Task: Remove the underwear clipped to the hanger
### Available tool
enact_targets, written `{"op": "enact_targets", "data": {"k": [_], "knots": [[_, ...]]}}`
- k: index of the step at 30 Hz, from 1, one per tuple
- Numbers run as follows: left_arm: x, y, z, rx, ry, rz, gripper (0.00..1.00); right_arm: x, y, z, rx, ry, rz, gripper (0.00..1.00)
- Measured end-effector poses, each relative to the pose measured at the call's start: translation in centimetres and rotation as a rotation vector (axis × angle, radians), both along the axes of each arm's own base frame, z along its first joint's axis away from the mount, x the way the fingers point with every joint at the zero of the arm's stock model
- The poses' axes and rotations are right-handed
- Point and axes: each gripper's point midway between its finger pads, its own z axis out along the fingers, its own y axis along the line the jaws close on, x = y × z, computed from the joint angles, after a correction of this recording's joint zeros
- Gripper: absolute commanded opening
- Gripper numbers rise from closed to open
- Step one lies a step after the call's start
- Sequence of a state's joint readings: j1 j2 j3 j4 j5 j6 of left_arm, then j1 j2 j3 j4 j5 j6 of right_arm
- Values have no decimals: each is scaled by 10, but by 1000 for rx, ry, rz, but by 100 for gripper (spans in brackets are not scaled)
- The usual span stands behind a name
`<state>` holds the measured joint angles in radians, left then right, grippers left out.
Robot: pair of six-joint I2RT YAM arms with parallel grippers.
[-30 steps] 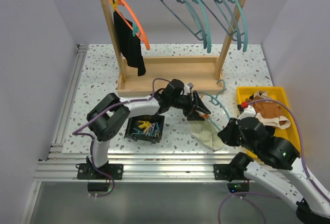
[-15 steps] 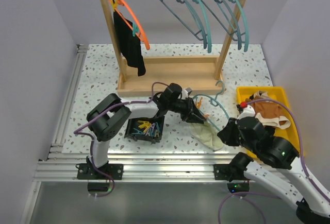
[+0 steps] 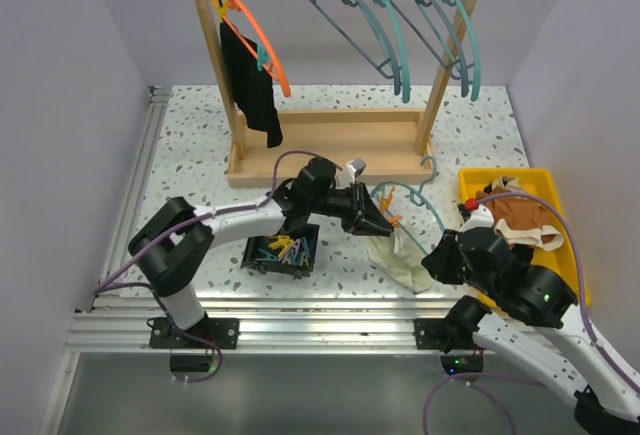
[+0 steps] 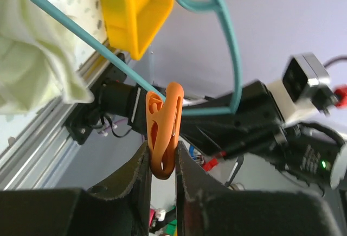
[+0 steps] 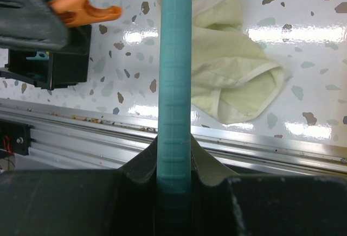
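About half is done, I judge: the cream brief [image 3: 402, 258] lies loose on the speckled surface [image 3: 190, 155], just beyond the right jaws, which are clamped on the teal hanger [image 5: 174, 57]. It is also just beside the left jaws, which are clamped on an orange clip [image 4: 162, 127]; whether this clip bites the hanger I cannot tell. What is left is to put away the clips, the teal hanger and the cream brief; the black piece [image 3: 250, 80] hangs well apart from both jaws on an orange hanger [image 3: 262, 40] at the wooden rack [image 3: 330, 145], and plain pale walls [image 3: 60, 105] close the surface on three sides.
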<state>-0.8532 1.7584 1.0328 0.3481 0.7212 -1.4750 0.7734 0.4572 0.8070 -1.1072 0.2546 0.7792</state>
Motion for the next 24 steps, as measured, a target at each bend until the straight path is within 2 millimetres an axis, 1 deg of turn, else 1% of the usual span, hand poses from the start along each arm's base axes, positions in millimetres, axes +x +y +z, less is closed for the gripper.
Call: {"op": "enact_targets", "data": {"k": [2,4,6,8,10,13,14,15,16,17,19,22,24], "knots": [[-6,8,16,-17,-67,-10,0,0,0,0,2,-1,-4,0],[-12,20,24,4,-127,-12,0,0,0,1,6,-3,-6,0],[-17,37,25,72,-199,7,0,0,-1,2,9,-8,-8,0],[-19,61,19,159,-253,43,0,0,-1,3,12,-13,-9,0],[-18,96,11,252,-298,109,0,0,-2,5,14,-17,-10,0],[-13,157,-3,386,-335,241,0,1,-1,9,21,-27,-7,0],[-14,176,-9,438,-350,279,0,1,-1,11,23,-31,-5,0],[-8,193,-14,479,-350,327,0,1,-1,13,23,-35,-3,0],[-7,207,-19,519,-355,353,0,1,-1,14,24,-38,-1,0],[-8,217,-26,551,-358,360,0,1,-1,15,23,-39,2,0],[-14,227,-43,609,-338,340,0,2,-1,17,21,-43,5,0],[-25,235,-70,686,-286,279,0,3,0,20,17,-45,10,0],[-32,240,-79,716,-272,252,0,3,1,21,14,-46,13,0]]}}
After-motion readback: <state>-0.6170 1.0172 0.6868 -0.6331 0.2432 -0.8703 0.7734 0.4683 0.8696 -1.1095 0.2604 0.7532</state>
